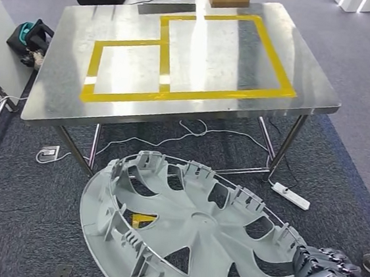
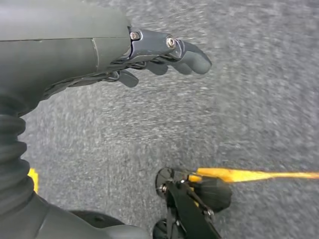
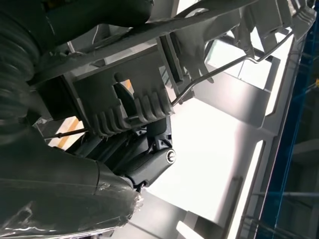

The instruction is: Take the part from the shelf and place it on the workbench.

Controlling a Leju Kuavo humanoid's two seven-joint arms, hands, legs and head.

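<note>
My right hand (image 1: 326, 272) grips the rim of the grey plastic spoked wheel cover (image 1: 188, 231) at 5 o'clock. The steel surface with yellow tape (image 1: 192, 53) lies ahead at 12 o'clock. My left hand (image 2: 165, 50) hangs empty, fingers extended.

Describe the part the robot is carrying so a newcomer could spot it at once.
Start at the steel workbench marked with yellow tape rectangles; just in front of it, over the grey carpet, is a big round grey plastic wheel cover. The right hand grips its rim. Its spoke-shaped openings, clip tabs and wire ring set it apart from the white power strip and cables nearby.
</note>
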